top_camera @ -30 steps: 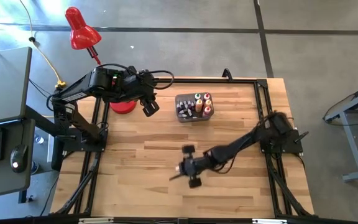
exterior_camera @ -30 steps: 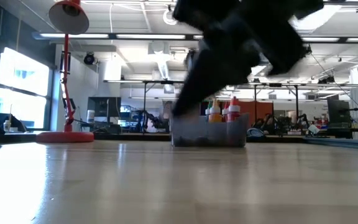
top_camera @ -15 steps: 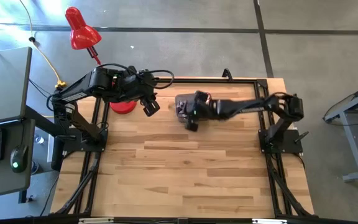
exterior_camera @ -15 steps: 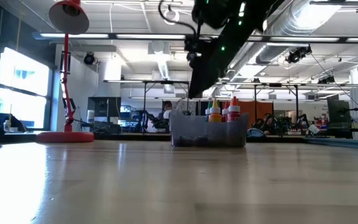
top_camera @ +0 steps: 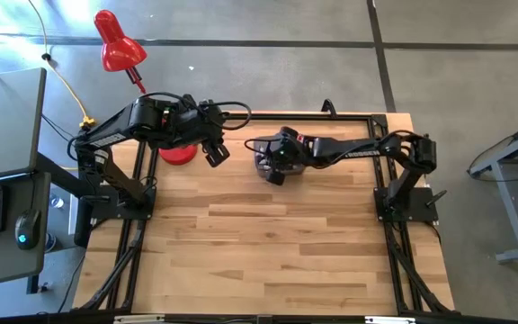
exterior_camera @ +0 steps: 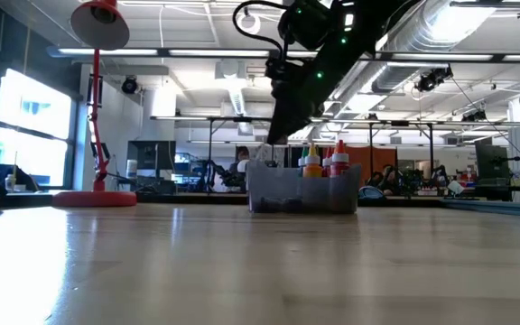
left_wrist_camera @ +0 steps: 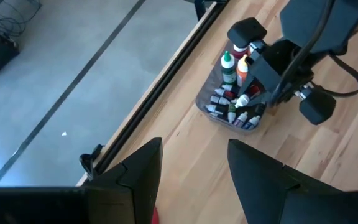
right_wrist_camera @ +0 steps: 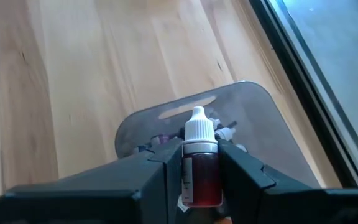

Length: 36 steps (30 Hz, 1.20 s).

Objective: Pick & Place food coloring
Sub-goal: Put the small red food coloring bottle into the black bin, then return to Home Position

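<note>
The right gripper (right_wrist_camera: 194,163) hangs over the grey tub (top_camera: 261,166) near the table's (top_camera: 241,261) far edge, its fingers clamped around a dark red food coloring bottle (right_wrist_camera: 200,163). Other bottles (left_wrist_camera: 235,106) stand inside the tub. The left gripper (top_camera: 218,155) waits beside the tub with fingers apart and holding nothing; bare wood stretches toward the near edge.

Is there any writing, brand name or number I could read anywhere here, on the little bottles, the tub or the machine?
None can be read.
Red bottle in the right gripper: a pale strip down its side, too blurred to tell if it is print.
Other bottles in the grey tub: too small to show any label.
Arms: white lettering; red lamp, wooden table: no visible text.
</note>
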{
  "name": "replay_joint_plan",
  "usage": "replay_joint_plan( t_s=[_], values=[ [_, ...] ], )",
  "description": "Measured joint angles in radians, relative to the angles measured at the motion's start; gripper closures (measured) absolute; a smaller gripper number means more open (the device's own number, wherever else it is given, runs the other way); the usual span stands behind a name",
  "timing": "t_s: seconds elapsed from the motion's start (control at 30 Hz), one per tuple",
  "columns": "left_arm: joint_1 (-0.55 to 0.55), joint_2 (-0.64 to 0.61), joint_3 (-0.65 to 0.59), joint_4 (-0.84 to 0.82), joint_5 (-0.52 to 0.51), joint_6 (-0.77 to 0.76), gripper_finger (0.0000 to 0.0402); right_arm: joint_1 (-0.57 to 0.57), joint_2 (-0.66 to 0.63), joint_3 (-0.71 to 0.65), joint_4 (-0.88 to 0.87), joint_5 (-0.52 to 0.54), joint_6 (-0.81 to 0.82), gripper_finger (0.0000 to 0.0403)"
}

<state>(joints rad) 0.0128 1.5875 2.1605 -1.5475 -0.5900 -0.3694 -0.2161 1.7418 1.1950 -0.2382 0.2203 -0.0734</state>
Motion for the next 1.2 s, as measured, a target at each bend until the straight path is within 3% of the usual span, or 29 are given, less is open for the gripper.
replay_joint_plan(
  t_s=[0.33,0.67,0.83,1.03,1.2],
  values=[
    [0.000,0.000,0.000,0.001,0.000,-0.002,0.0223,-0.019,0.000,0.000,-0.013,0.018,-0.059,0.0304],
    [0.000,0.000,0.000,0.002,-0.001,-0.002,0.0223,-0.026,0.000,0.000,0.037,0.056,-0.130,0.0224],
    [0.000,0.000,0.000,-0.016,0.008,-0.011,0.0223,-0.019,-0.020,0.011,0.030,0.113,-0.130,0.0214],
    [-0.001,-0.084,-0.036,-0.023,0.021,-0.029,0.0223,0.028,-0.216,0.104,-0.227,0.122,-0.109,0.0219],
    [-0.066,-0.228,-0.222,-0.013,-0.017,-0.116,0.0223,0.080,-0.495,0.101,-0.375,0.121,0.024,0.0218]
  ],
)
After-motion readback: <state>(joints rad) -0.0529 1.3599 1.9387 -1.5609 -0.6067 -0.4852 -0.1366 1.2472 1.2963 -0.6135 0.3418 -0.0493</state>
